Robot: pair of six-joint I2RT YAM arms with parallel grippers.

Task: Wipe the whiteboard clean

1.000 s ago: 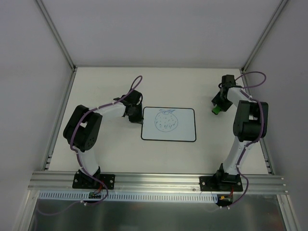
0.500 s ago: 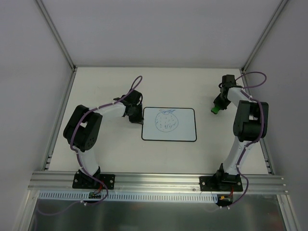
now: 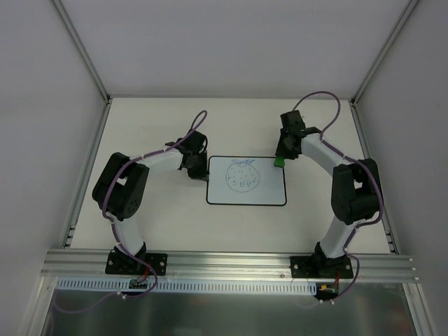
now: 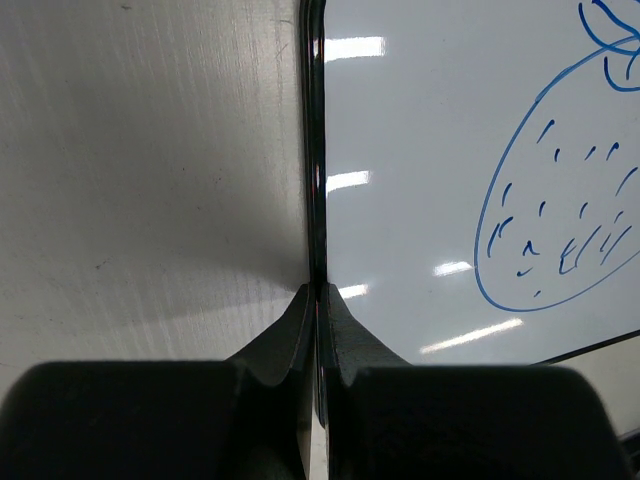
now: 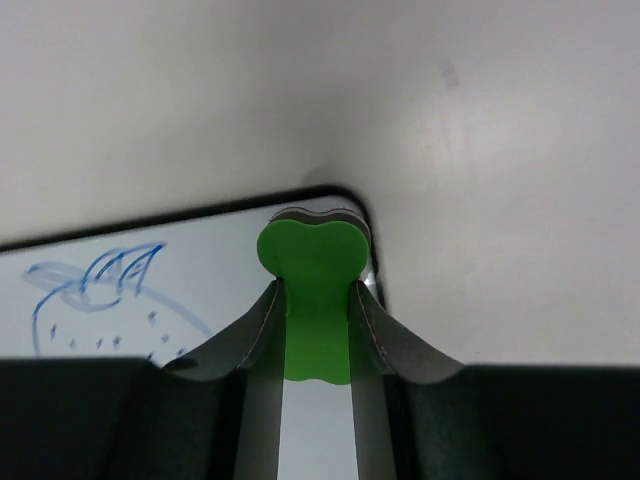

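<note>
The whiteboard [image 3: 246,181] lies flat mid-table, white with a black border, bearing a blue strawberry-like scribble [image 3: 242,175]. My left gripper [image 3: 203,173] is shut on the board's left edge; in the left wrist view the jaws [image 4: 318,300] pinch the black rim of the whiteboard [image 4: 450,150]. My right gripper [image 3: 278,161] is shut on the green eraser [image 3: 278,162] and holds it over the board's top right corner. In the right wrist view the green eraser [image 5: 312,280] sits between the fingers [image 5: 255,330], above the whiteboard [image 5: 200,260] corner.
The cream tabletop [image 3: 154,217] is ringed by grey walls and metal posts [image 3: 80,49]. An aluminium rail [image 3: 231,262] carries both arm bases at the near edge.
My right arm has swung left from the table's right side, carrying the green eraser to the board's top right corner. The left arm and board have not moved.
</note>
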